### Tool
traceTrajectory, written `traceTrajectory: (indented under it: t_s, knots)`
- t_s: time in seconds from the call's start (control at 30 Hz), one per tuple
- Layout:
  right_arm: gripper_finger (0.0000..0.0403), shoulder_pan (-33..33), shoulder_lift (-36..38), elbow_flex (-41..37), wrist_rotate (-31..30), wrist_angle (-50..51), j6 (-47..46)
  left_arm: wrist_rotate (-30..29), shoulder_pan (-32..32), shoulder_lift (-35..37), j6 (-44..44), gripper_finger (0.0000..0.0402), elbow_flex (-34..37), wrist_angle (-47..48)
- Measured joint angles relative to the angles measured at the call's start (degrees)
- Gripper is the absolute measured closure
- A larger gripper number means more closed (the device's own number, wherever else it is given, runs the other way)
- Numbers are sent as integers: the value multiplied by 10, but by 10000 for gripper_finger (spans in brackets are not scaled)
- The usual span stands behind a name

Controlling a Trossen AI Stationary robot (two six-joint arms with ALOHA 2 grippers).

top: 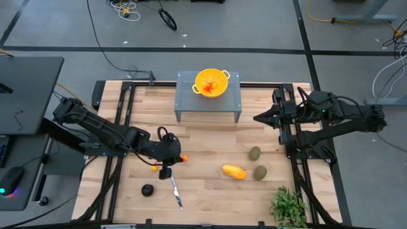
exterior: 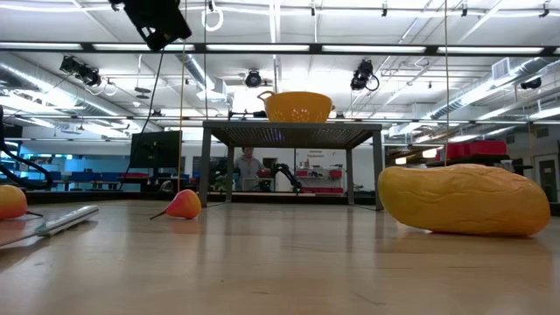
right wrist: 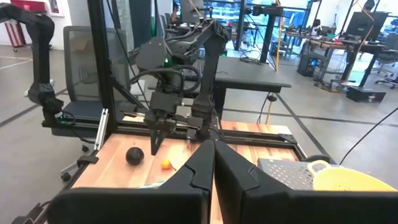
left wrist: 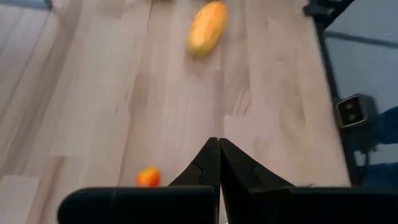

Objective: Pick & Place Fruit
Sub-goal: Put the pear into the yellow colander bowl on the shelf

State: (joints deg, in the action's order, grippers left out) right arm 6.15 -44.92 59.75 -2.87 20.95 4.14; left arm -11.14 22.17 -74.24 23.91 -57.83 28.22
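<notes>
From above: the left gripper [top: 166, 166] is well above the table [top: 203, 137], jaws pinched together with nothing between them. A tiny orange-red fruit [top: 184, 158] sits just beside the jaws on the side toward the right arm, and another orange-red piece [top: 154, 168] is just on the other side. The silver knife [top: 175, 191] lies right below the jaws toward the front edge, with the dark round fruit [top: 147, 189] near it. The yellow-orange oblong fruit [top: 234, 172] and the two olive-green ovals [top: 255, 152] [top: 260, 172] are well apart from the left jaws, closer to the right arm. The right gripper [top: 257, 117] is pulled back at its side of the table, jaws closed and empty, pointing toward the grey stand [top: 208, 95] that carries the yellow colander [top: 212, 83].

Table-level view: the oblong fruit [exterior: 464, 199] looms big up front, one orange-red fruit [exterior: 184, 205] with a stem rests on the wood, another [exterior: 10, 201] at the edge by the knife [exterior: 66, 220]. The colander [exterior: 298, 106] is up on the stand [exterior: 293, 133]. The left gripper is visible here, hanging at the top left.

Left wrist view: jaws shut tight, tips touching [left wrist: 219, 146]. A small orange fruit [left wrist: 148, 177] is just off to one side of them, the oblong one [left wrist: 206, 27] well ahead.

Right wrist view: jaws closed [right wrist: 214, 146]. Far ahead of them is the left gripper [right wrist: 153, 138] over the table, the dark round fruit [right wrist: 134, 155] and an orange piece [right wrist: 166, 164] near it.
</notes>
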Motion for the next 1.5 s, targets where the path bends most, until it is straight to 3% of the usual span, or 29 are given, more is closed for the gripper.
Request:
traceTrajectory:
  t_s: [0.57, 1.07, 1.5]
  knots:
    - [385, 0, -1, 0, 0, 24, -2, 57, -2, -148, 44, 402, 0, -1]
    - [385, 0, -1, 0, 0, 24, -2, 68, -14, -149, -18, 401, 5, 13]
    - [385, 0, -1, 0, -1, 24, -3, 139, -69, -149, -67, 401, 75, -3]
